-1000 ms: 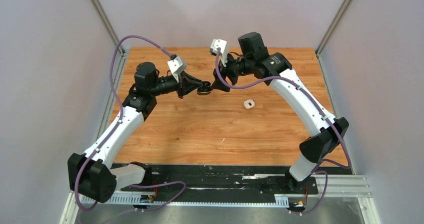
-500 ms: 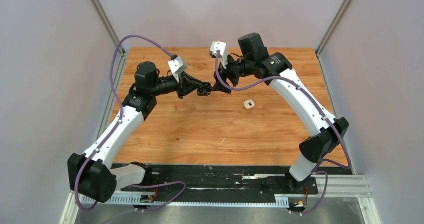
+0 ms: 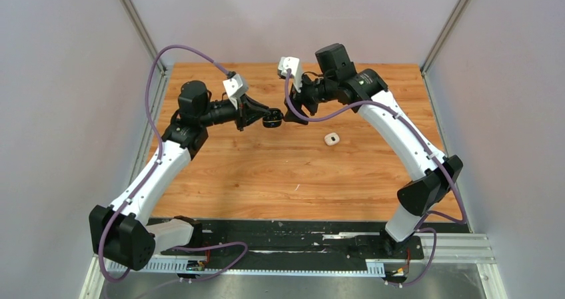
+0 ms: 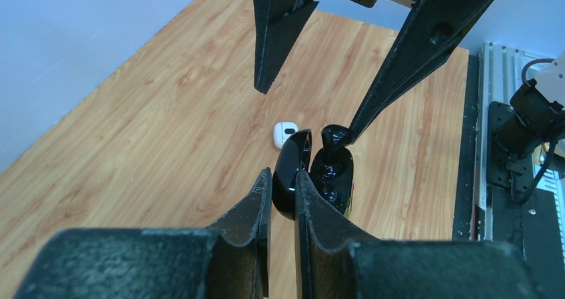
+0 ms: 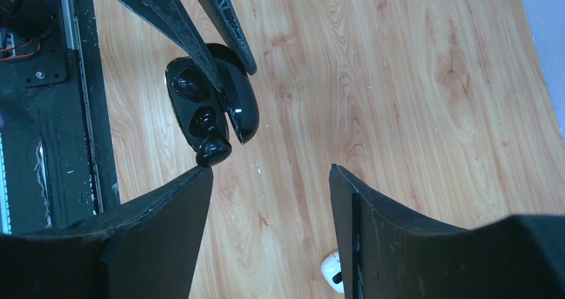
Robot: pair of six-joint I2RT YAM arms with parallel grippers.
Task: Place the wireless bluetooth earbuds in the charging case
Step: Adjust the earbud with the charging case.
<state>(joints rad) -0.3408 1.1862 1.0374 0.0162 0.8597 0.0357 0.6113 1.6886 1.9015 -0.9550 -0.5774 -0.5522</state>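
My left gripper (image 3: 270, 119) (image 4: 283, 176) is shut on the open lid of the glossy black charging case (image 4: 331, 174) (image 5: 203, 106) and holds it above the table. A black earbud (image 4: 335, 138) (image 5: 213, 151) sits at the case's rim, sticking partly out of it. My right gripper (image 3: 288, 115) (image 5: 270, 172) is open. One of its fingertips (image 5: 200, 174) touches the black earbud, and nothing lies between its fingers. A white earbud (image 3: 331, 139) (image 4: 285, 132) (image 5: 331, 271) case lies on the wood below and to the right of the grippers.
The wooden table (image 3: 266, 179) is ringed by grey walls. A black mounting strip with cables (image 3: 300, 239) runs along its near edge. Purple cables loop over both arms.
Both grippers and the case have stayed in about the same place. The grip on the case and the open right jaws look the same.
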